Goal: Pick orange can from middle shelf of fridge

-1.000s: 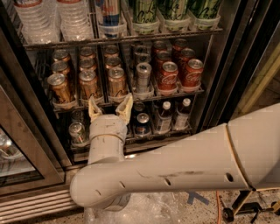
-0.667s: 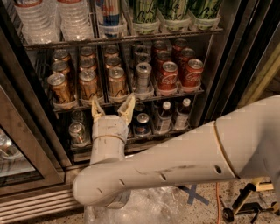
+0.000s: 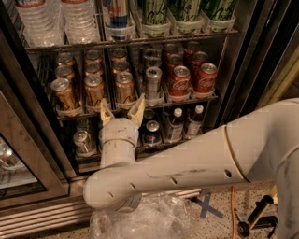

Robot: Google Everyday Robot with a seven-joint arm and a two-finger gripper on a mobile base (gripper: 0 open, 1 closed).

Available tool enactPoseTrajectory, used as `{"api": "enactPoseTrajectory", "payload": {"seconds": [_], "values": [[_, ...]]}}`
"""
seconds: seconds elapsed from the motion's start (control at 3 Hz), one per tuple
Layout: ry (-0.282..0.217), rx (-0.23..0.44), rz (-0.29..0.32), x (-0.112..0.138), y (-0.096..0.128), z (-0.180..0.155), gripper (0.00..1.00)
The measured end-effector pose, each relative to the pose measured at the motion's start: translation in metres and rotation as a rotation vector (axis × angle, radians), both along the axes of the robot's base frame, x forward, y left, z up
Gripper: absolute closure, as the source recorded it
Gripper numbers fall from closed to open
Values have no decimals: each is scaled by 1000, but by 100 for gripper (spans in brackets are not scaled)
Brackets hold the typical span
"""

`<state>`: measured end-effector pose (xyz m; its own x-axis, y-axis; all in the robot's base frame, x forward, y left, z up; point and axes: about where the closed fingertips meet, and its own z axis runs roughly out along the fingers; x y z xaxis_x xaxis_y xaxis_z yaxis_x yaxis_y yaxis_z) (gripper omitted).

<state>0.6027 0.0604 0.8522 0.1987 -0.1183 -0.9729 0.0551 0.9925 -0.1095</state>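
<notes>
On the middle shelf (image 3: pixel 208 98) of the fridge (image 3: pixel 240 60): three lanes of copper-orange cans at left, one lane of slim silver cans (image 3: pixel 153 78), then two lanes of red Coca-Cola cans (image 3: pixel 180 79) at right.

Item sought: orange can (image 3: pixel 124 86), front of the third lane, upright behind its clear stop.

Gripper (image 3: pixel 122 110): just below and in front of that can, at the shelf's front edge. Its fingers (image 3: pixel 137 108) are spread wide with nothing between them (tips reach the level of the can's base; contact cannot be told).

Change since a second ago: the gripper is slightly higher and further right, now centred under the third lane. The arm's seam band sits further left. Cans unmoved.

Above: water bottles (image 3: pixel 46 21), green cans (image 3: pixel 187 11).

Below: small bottles (image 3: pixel 174 123), blue can (image 3: pixel 152 131).

Floor: crumpled clear plastic (image 3: pixel 145 219).
</notes>
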Motion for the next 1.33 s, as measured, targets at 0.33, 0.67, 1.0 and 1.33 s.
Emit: {"api": "enactPoseTrajectory", "payload": {"seconds": [0.33,0.67,1.0,1.33], "values": [[14,22,11,12,-2,1,24],[33,58,17,26,-6,0,28],[47,75,24,41,-9,0,26],[65,88,34,56,-10,-5,26]]}}
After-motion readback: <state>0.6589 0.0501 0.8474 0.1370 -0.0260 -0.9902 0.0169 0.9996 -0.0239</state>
